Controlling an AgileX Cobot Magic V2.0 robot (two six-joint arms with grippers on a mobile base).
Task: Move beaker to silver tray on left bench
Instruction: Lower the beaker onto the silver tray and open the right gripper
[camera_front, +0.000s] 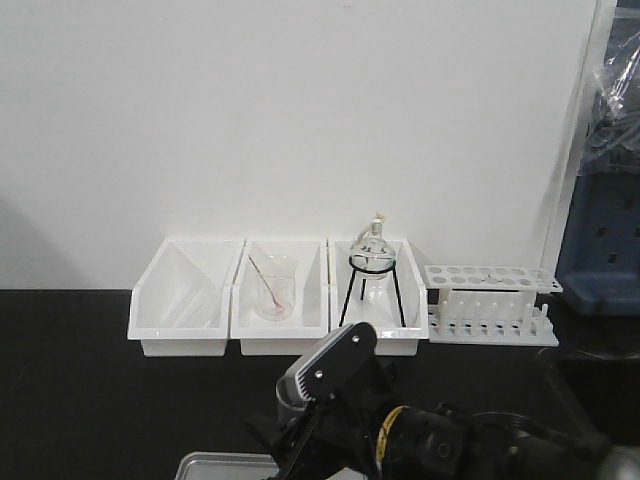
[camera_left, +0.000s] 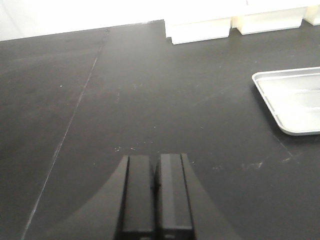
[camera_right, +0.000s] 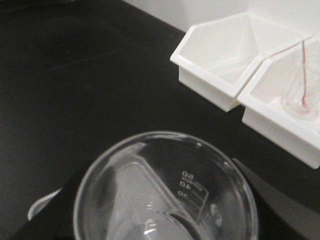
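Front view: a white wall backs the left bench (camera_front: 80, 380), matte black, with white bins (camera_front: 185, 295) lined along it.

Left wrist view: the silver tray (camera_left: 295, 100) lies on the countertop. The left gripper (camera_left: 155, 165) has its fingers pressed together.

Right wrist view: the right gripper (camera_right: 165, 220) pinches the beaker (camera_right: 192, 182) over the black top, near the bins.

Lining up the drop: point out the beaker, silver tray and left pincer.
beaker (camera_right: 192, 187): right wrist view, glass wall by the printed marks.
silver tray (camera_left: 299, 100): left wrist view, bare floor.
left pincer (camera_left: 155, 162): left wrist view, between the closed fingertips.
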